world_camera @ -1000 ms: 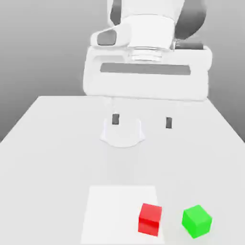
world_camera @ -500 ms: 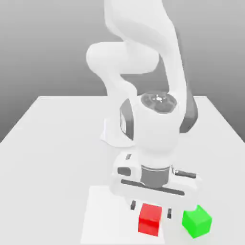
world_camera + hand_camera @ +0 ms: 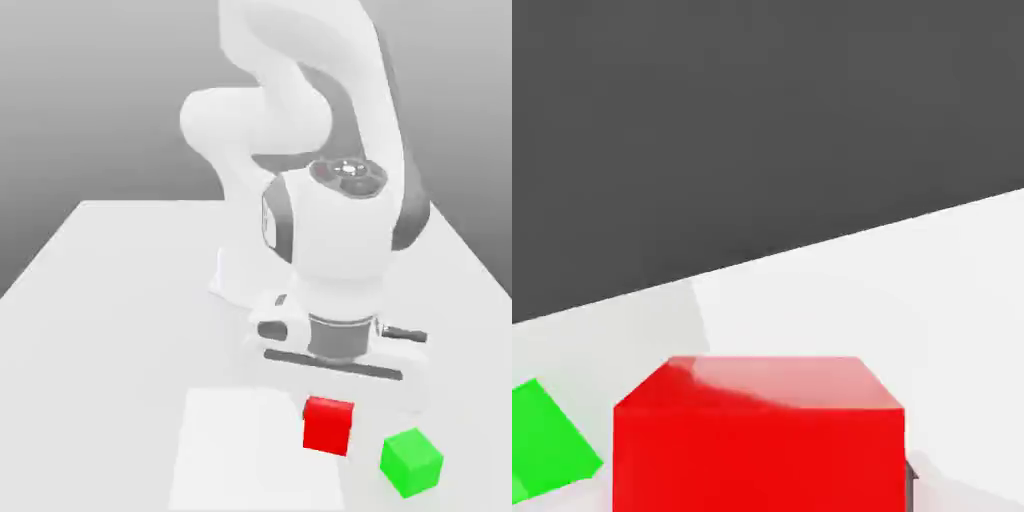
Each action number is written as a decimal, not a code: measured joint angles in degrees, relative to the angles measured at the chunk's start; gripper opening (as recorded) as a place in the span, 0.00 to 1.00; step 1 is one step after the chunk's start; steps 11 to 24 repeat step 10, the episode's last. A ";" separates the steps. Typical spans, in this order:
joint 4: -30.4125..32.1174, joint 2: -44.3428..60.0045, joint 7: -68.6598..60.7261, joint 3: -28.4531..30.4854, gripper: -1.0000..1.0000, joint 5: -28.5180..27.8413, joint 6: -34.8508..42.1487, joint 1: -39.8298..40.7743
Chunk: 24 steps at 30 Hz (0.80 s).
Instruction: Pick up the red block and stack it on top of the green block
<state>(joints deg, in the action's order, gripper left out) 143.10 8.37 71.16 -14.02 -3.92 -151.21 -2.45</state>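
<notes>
1. You have the pick done, as far as I can judge: the red block (image 3: 328,425) sits right under the gripper (image 3: 330,412), and in the exterior view it looks raised off the table (image 3: 110,300). I read the gripper as closed on the block, though the fingers themselves are hidden behind the hand and the block.

2. What is left for you is the carry and the placing. The green block (image 3: 411,462) stands on the table, just beside the red block toward the exterior view's right and a little nearer the camera. The two are apart, not touching, and nothing rests on the green one yet.

3. In the hand view the red block (image 3: 757,435) is close up with its upper face showing, and a corner of the green block (image 3: 547,445) shows next to it.

4. Both blocks are plain cubes with sharp edges and flat faces. The red one carries a soft gloss on its upper face in the hand view; the green one looks smooth and evenly coloured. Both are likely rigid.

5. The table is a smooth, pale, matte slab. A slightly brighter rectangular patch (image 3: 240,440) lies on it beneath and beside the red block.

6. The arm is glossy white with dark grey joints.
</notes>
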 joint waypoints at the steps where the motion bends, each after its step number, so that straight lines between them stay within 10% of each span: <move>1: -0.84 -0.35 -0.55 -1.32 0.00 -0.07 1.24 -1.13; 6: -2.53 6.34 2.02 -0.82 0.00 -4.84 -3.45 -4.43; 7: -2.65 8.05 2.72 -0.10 1.00 -5.84 -4.97 -5.04; 24: -2.65 8.05 2.72 -0.10 1.00 -5.84 -4.97 -5.04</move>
